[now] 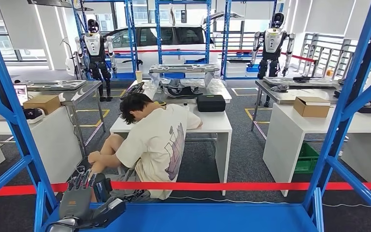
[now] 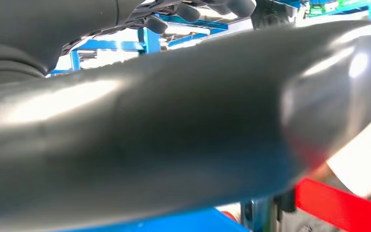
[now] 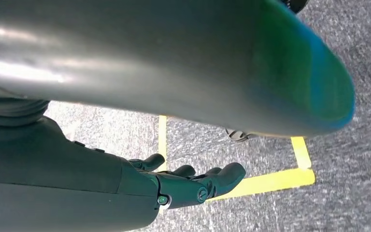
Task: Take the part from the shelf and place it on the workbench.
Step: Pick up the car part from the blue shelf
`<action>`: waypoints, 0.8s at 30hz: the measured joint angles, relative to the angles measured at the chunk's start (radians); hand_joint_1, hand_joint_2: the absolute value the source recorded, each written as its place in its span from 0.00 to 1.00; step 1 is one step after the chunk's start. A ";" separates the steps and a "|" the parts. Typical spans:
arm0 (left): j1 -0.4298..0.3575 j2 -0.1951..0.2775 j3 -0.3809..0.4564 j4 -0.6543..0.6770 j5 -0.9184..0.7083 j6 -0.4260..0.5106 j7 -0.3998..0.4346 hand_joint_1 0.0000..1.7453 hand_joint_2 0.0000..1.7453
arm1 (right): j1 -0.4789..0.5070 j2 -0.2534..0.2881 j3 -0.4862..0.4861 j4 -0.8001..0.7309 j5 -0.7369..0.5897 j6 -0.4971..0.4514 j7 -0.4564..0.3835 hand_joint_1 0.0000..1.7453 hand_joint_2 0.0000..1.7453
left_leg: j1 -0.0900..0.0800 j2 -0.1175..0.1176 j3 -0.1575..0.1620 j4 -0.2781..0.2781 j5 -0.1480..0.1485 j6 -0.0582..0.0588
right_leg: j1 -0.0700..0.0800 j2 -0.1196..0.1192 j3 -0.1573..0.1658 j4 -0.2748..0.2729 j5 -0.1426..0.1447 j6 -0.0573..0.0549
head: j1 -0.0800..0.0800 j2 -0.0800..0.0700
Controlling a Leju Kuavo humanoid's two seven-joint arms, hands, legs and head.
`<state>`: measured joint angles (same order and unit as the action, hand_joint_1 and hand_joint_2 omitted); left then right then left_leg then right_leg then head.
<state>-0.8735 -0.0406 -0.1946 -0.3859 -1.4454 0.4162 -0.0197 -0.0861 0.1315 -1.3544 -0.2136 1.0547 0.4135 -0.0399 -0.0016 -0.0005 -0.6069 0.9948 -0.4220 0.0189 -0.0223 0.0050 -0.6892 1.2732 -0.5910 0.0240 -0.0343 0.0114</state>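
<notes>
Two hands logged. The left hand [image 1: 78, 200] sits at the near left corner of the blue shelf [image 1: 207, 218], grey back toward the head camera, dark fingers [image 1: 83, 181] pointing up and close together. A dark block [image 1: 102, 187] stands just beside those fingers; whether it is the part, and whether the hand touches it, cannot be told. In the left wrist view the thick grey thumb [image 2: 174, 135] crosses most of the picture, with curled fingertips [image 2: 189, 10] above it, so the grasp of the left hand cannot be told either. No item on the shelf board can be identified with certainty as the part.

The right hand [image 3: 183, 186] hangs over grey carpet floor [image 3: 348, 43] marked with yellow tape lines [image 3: 270, 181]. Its fingers [image 3: 224, 175] are stretched out, slightly apart, with nothing held.

Beyond the shelf a red barrier tape [image 1: 251, 186] runs across the head view. Behind it a person in a cream T-shirt [image 1: 157, 140] sits bent forward over a white tabletop [image 1: 217, 123], which carries a black case [image 1: 210, 103]. A cardboard box [image 1: 311, 106] rests on the white tabletop to the right and another box [image 1: 42, 103] on the one to the left. A green crate [image 1: 306, 157] sits on the floor under the right one. Far back: two standing humanoid robots [image 1: 94, 48] [image 1: 272, 43] and a white car [image 1: 169, 41].
</notes>
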 joint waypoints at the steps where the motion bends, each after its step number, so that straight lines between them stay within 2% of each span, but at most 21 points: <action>1: 0.000 -0.001 0.000 0.002 0.000 0.000 -0.001 0.00 0.00 | 0.000 0.000 0.000 0.000 -0.001 0.000 0.000 0.00 0.00 | 0.003 0.000 -0.005 0.007 -0.002 -0.004 | -0.004 -0.001 0.029 -0.056 0.033 0.005 | 0.000 0.000; 2: 0.000 -0.001 0.000 0.003 0.000 0.000 -0.001 0.00 0.00 | -0.001 0.000 0.000 0.000 -0.002 0.000 0.000 0.00 0.00 | 0.006 0.000 -0.010 0.016 -0.004 -0.010 | -0.007 -0.001 0.064 -0.120 0.056 0.008 | 0.000 0.000; 3: -0.001 -0.001 0.000 0.004 0.000 0.000 -0.001 0.00 0.00 | -0.001 0.000 0.000 0.000 -0.003 0.000 0.000 0.00 0.00 | 0.007 -0.001 -0.016 0.025 -0.007 -0.017 | -0.007 0.001 0.089 -0.168 0.077 0.006 | 0.000 0.000; 4: -0.002 -0.002 0.000 0.004 0.000 0.000 -0.001 0.00 0.00 | -0.001 0.001 0.000 0.000 -0.004 0.000 0.000 0.00 0.00 | 0.007 -0.002 -0.020 0.034 -0.009 -0.025 | -0.007 0.003 0.105 -0.199 0.083 0.001 | 0.000 0.000; 8: -0.003 -0.002 0.000 0.006 0.000 -0.001 -0.002 0.00 0.00 | -0.002 0.001 0.000 0.000 -0.006 0.000 -0.001 0.00 0.00 | 0.007 -0.006 -0.035 0.048 -0.010 -0.050 | -0.004 0.008 0.097 -0.207 0.088 -0.038 | -0.001 0.000; 9: -0.003 -0.002 0.000 0.007 0.000 -0.001 -0.002 0.00 0.00 | -0.002 0.001 0.000 0.000 -0.007 0.000 -0.001 0.00 0.00 | 0.009 -0.005 -0.044 0.068 -0.029 -0.055 | -0.004 0.007 0.095 -0.210 0.093 -0.046 | -0.001 0.000; 11: -0.003 -0.003 0.000 0.010 0.000 -0.001 -0.002 0.00 0.00 | -0.002 0.001 0.000 0.000 -0.007 0.000 -0.001 0.00 0.00 | 0.011 -0.004 -0.078 0.162 -0.097 -0.062 | -0.004 0.004 0.086 -0.214 0.104 -0.058 | -0.002 0.000; 12: -0.002 -0.003 0.000 0.011 0.001 -0.001 -0.002 0.00 0.00 | -0.001 0.001 0.000 0.000 -0.007 0.000 -0.001 0.00 0.00 | 0.011 -0.004 -0.100 0.227 -0.134 -0.064 | -0.002 0.004 0.080 -0.215 0.109 -0.061 | -0.002 0.000; 13: 0.000 -0.002 0.000 0.013 0.001 -0.001 -0.002 0.00 0.00 | -0.001 0.001 -0.001 0.000 -0.007 0.000 -0.001 0.00 0.00 | 0.011 -0.004 -0.116 0.280 -0.159 -0.065 | 0.000 0.004 0.074 -0.215 0.114 -0.061 | -0.001 0.000; 14: 0.001 -0.002 0.000 0.015 0.001 -0.001 -0.002 0.00 0.00 | -0.001 0.001 -0.001 0.000 -0.007 0.000 -0.001 0.00 0.00 | 0.011 -0.004 -0.119 0.308 -0.168 -0.063 | 0.002 0.004 0.067 -0.214 0.118 -0.062 | -0.001 0.000; 15: 0.003 -0.002 0.000 0.016 0.001 -0.001 -0.002 0.00 0.00 | 0.000 0.001 -0.001 0.000 -0.007 0.000 -0.001 0.00 0.00 | 0.011 -0.004 -0.104 0.299 -0.159 -0.060 | 0.004 0.004 0.061 -0.214 0.123 -0.061 | -0.001 0.000; 16: 0.003 -0.002 0.000 0.017 0.001 -0.001 -0.002 0.00 0.00 | 0.000 0.001 -0.001 0.000 -0.007 0.000 -0.001 0.00 0.00 | 0.010 -0.004 -0.070 0.251 -0.137 -0.055 | 0.006 0.004 0.056 -0.214 0.128 -0.060 | -0.001 0.000; 18: 0.000 -0.003 0.000 0.017 0.001 -0.001 -0.002 0.00 0.00 | 0.000 0.001 -0.001 0.000 -0.007 0.000 -0.001 0.00 0.00 | 0.005 -0.004 0.019 0.116 -0.100 -0.044 | 0.007 0.004 0.049 -0.215 0.137 -0.054 | -0.001 0.000; 19: -0.002 -0.003 0.000 0.016 0.001 -0.001 -0.002 0.00 0.00 | 0.000 0.001 -0.001 0.000 -0.007 0.000 -0.001 0.00 0.00 | 0.001 -0.004 0.050 0.068 -0.090 -0.041 | 0.007 0.004 0.048 -0.216 0.141 -0.049 | -0.001 0.000; 20: -0.004 -0.003 0.000 0.016 0.001 -0.001 -0.001 0.00 0.00 | 0.000 0.001 -0.001 0.000 -0.007 0.000 -0.001 0.00 0.00 | -0.003 -0.004 0.064 0.041 -0.088 -0.037 | 0.006 0.004 0.048 -0.218 0.146 -0.042 | -0.001 0.000; 22: -0.005 -0.004 0.000 0.016 0.001 -0.001 -0.001 0.00 0.00 | -0.001 0.002 -0.001 0.000 -0.007 0.000 -0.001 0.00 0.00 | -0.008 -0.004 0.062 0.029 -0.081 -0.030 | 0.003 0.003 0.049 -0.225 0.156 -0.028 | -0.001 0.000; 24: -0.007 -0.004 0.000 0.016 0.001 -0.001 -0.001 0.00 0.00 | -0.001 0.003 -0.001 0.000 -0.007 0.000 -0.001 0.00 0.00 | -0.006 -0.002 0.061 0.015 -0.067 -0.017 | 0.002 0.003 0.042 -0.213 0.143 -0.019 | 0.000 0.000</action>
<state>-0.8801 -0.0449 -0.1942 -0.3700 -1.4446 0.4150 -0.0205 -0.0866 0.1348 -1.3550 -0.2140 1.0478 0.4135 -0.0407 -0.0072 -0.0022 -0.5459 1.0102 -0.4891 0.0016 -0.0202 0.0077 -0.6477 1.0606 -0.4484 0.0055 -0.0348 0.0115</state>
